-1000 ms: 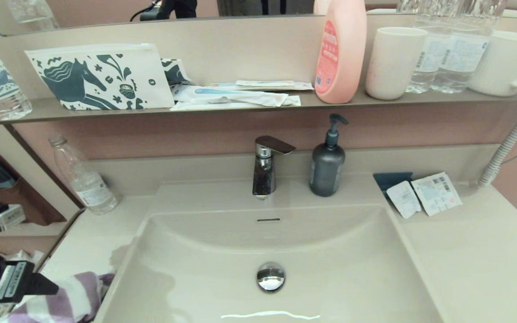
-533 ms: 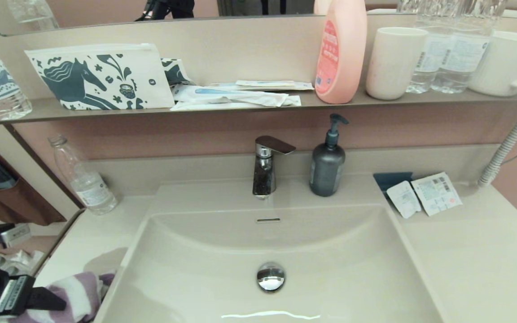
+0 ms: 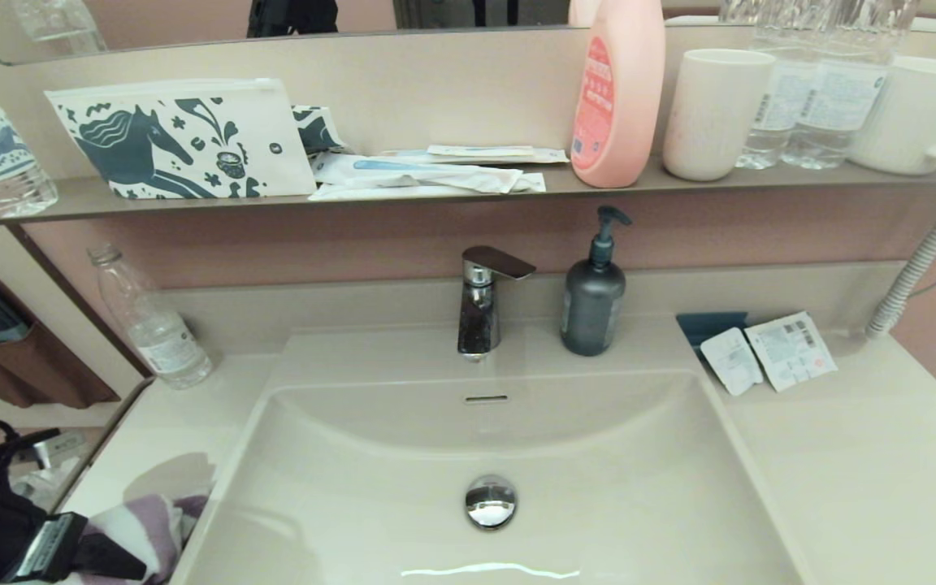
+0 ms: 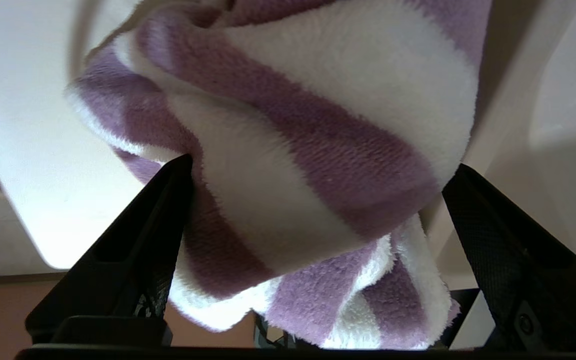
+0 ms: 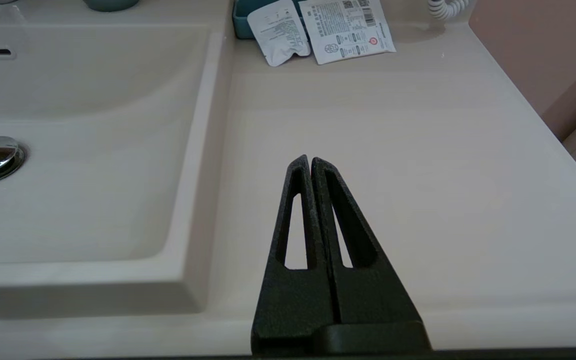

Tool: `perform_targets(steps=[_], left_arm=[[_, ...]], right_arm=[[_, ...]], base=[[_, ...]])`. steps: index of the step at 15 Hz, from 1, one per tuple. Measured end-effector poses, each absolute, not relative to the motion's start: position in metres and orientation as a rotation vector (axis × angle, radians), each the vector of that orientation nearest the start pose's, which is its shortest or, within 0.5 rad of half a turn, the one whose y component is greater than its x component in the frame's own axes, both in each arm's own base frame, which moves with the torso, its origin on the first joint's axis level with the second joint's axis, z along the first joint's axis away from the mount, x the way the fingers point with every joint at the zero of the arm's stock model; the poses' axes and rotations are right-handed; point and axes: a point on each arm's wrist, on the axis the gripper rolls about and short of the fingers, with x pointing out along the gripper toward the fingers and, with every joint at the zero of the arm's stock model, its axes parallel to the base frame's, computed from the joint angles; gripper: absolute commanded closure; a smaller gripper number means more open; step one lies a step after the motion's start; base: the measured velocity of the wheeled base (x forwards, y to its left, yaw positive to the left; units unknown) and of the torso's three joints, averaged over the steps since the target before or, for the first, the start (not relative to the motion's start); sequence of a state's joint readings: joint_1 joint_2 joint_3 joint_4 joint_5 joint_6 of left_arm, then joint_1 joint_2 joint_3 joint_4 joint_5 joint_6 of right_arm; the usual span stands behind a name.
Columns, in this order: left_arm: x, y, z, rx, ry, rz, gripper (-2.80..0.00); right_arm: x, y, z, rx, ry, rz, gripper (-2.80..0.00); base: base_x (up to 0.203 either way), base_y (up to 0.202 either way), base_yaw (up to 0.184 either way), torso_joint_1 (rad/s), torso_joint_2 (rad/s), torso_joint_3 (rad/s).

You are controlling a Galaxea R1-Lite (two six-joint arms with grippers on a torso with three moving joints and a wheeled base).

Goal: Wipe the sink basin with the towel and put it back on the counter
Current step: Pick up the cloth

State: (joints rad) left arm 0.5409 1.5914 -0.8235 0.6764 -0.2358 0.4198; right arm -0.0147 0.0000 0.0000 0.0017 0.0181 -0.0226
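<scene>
Head view: the towel (image 3: 139, 532) lies bunched on the counter (image 3: 866, 471) at the near left corner, just beside the basin (image 3: 598, 455) rim, with the left gripper (image 3: 90, 552) against it.

Left wrist view: its fingers (image 4: 138, 250) stand apart, straddling the towel (not clamped).

Right wrist view: the right gripper (image 5: 311, 161), pressed together, hovers over the far side; the left arm is clearly nearer.

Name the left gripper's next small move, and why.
Probably close the left gripper: its open fingers straddle the purple-and-white striped terry towel, bunched on the smooth beige counter beside the rectangular beige sink basin. The right gripper rests shut over the counter.
</scene>
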Motion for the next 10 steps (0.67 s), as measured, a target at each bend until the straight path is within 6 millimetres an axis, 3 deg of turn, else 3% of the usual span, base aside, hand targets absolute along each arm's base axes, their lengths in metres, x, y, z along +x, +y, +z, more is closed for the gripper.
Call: perform_targets(steps=[4,10], left_arm=[[0.169,0.097,0.127,-0.212,1.353,-0.065,0.0],[0.161,0.091,0.137,-0.26,1.273,-0.096,0.0]], right_arm=[[-0.023,0.001,0.075,-0.023,0.002,0.003,0.0],[-0.023,0.001,0.075,-0.023,0.002,0.003,0.0]], base=[[0.0,0.0,0.0,0.0,0.0,0.0],[0.0,0.0,0.0,0.0,0.0,0.0]])
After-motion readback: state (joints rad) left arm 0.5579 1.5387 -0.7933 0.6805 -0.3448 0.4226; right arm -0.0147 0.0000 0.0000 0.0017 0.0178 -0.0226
